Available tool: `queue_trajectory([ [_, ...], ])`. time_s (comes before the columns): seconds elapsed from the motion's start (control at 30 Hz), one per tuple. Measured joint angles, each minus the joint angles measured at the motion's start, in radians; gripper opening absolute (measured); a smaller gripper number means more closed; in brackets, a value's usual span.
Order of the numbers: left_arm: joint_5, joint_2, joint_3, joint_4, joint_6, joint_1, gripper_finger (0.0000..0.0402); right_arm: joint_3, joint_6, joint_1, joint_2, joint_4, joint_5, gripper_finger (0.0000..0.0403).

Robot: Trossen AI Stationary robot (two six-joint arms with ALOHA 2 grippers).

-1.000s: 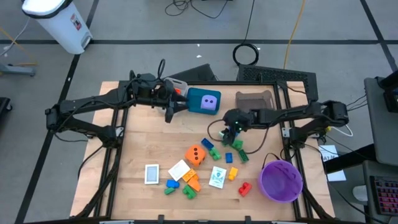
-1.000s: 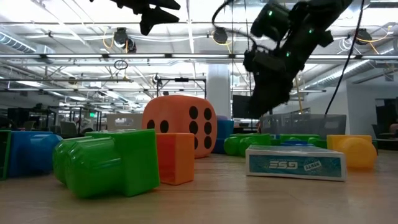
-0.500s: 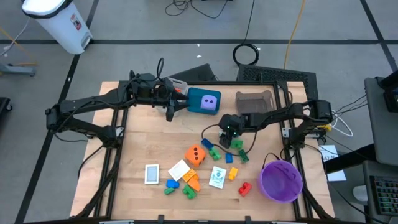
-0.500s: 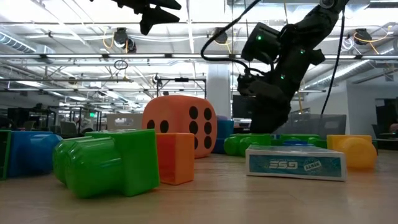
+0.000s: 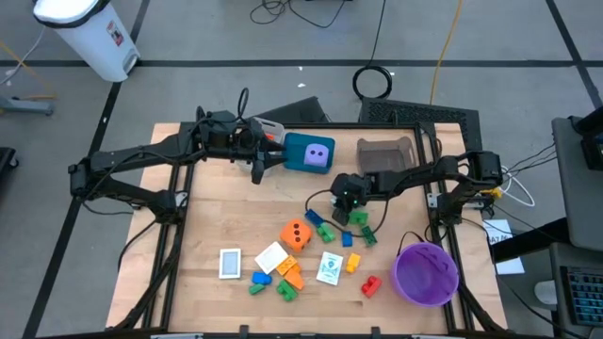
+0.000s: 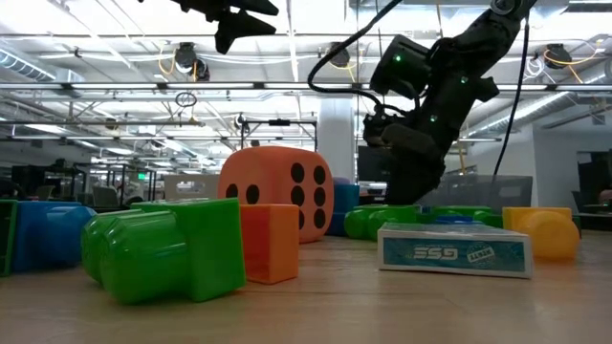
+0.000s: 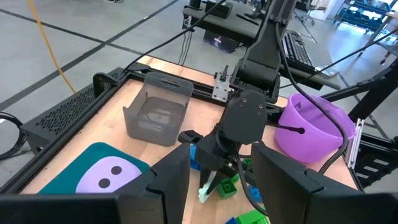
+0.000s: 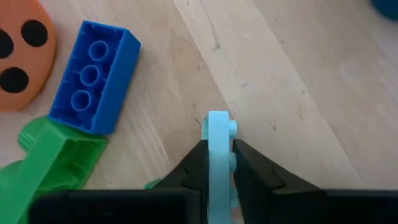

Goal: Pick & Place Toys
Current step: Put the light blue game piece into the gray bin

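- High view: the right tool (image 5: 340, 209) sits low over the table (image 5: 207, 217), in the bunch of bricks beside the orange dice (image 5: 298, 234). A second ago it was higher, over about the same spot. The left tool (image 5: 256, 172) waits in the same spot by the teal tray (image 5: 308, 153), where the purple dice (image 5: 320, 153) lies. The purple bowl (image 5: 425, 273) has not moved.
- Low view: the right tool (image 6: 413, 196) hangs down behind the green bricks (image 6: 406, 216). It was higher before.
- Left wrist view: the left tool's fingers (image 7: 171, 180) stand apart, holding nothing. The right tool (image 7: 210, 182) pinches a light blue brick (image 7: 206, 190).
- Right wrist view: the right tool (image 8: 218, 163) is squeezed tight on the light blue brick (image 8: 218, 140), which stands on edge on the wood. A blue brick (image 8: 93, 77) lies near it.
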Motion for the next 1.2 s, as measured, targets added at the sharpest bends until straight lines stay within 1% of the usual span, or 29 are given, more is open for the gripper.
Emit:
queue_trajectory([
  [0.17,-0.001,0.000,0.000,-0.001,0.000,0.000,0.0179,0.000,0.003,0.000,-0.043,0.017,-0.003,0.0039],
  [0.33,-0.001,0.000,0.000,0.000,-0.002,0.000,0.0179,-0.001,0.033,-0.001,-0.169,0.109,-0.002,0.0039],
  [0.43,0.000,0.000,0.000,0.015,-0.045,0.000,0.0179,0.000,0.055,-0.001,-0.258,0.252,0.007,0.0041],
  [0.6,0.022,0.008,0.000,0.086,-0.142,0.000,0.0179,0.000,0.056,-0.019,-0.373,0.499,0.057,0.0047],
  [0.67,0.052,0.026,0.000,0.132,-0.174,-0.003,0.0179,0.001,0.061,-0.032,-0.395,0.616,0.055,0.0045],
  [0.8,0.116,0.083,0.000,0.242,-0.218,-0.014,0.0179,0.001,0.099,-0.052,-0.414,0.771,0.053,0.0044],
  [0.9,0.146,0.133,0.000,0.340,-0.238,-0.025,0.0179,0.001,0.100,-0.054,-0.413,0.808,0.051,0.0044],
  [1.07,0.149,0.209,0.000,0.509,-0.265,-0.039,0.0179,0.000,0.112,-0.047,-0.412,0.807,0.049,0.0044],
  [1.2,0.152,0.263,0.000,0.582,-0.288,-0.042,0.0179,0.000,0.109,-0.041,-0.412,0.808,0.048,0.0044],
])
